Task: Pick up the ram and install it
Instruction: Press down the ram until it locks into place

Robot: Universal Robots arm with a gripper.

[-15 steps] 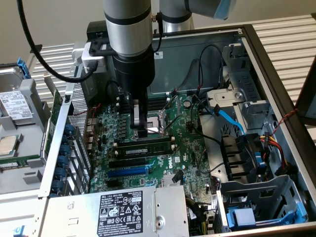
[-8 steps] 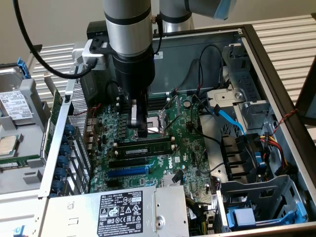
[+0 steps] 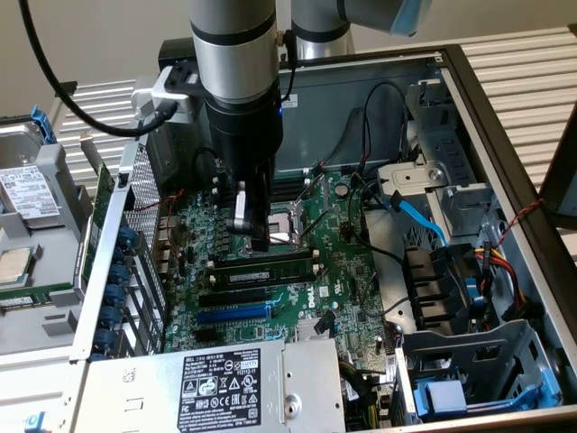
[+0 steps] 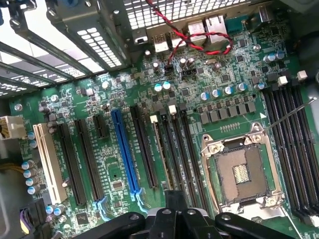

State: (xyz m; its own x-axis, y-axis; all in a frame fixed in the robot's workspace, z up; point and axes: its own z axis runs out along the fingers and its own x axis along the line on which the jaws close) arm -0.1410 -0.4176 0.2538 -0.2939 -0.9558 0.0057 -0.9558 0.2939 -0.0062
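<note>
The ram (image 3: 266, 267) stands on edge in one of the long black memory slots, on the side of the empty CPU socket (image 3: 285, 225) nearer the blue slot. It is a green stick with dark chips. In the wrist view the ram (image 4: 160, 154) shows edge-on as a thin brownish line in its slot. My gripper (image 3: 258, 238) hangs just above the board, between the socket and the ram, not touching the stick. Its fingers (image 4: 174, 198) are pressed together with nothing between them.
The open PC case holds the motherboard with a blue expansion slot (image 4: 124, 149), a white slot (image 4: 47, 159) and more black memory slots (image 4: 294, 149). Red and black wires (image 4: 192, 42) cross the rear ports. A power supply (image 3: 216, 388), drive cage (image 3: 469, 374) and blue cable (image 3: 419, 215) crowd the sides.
</note>
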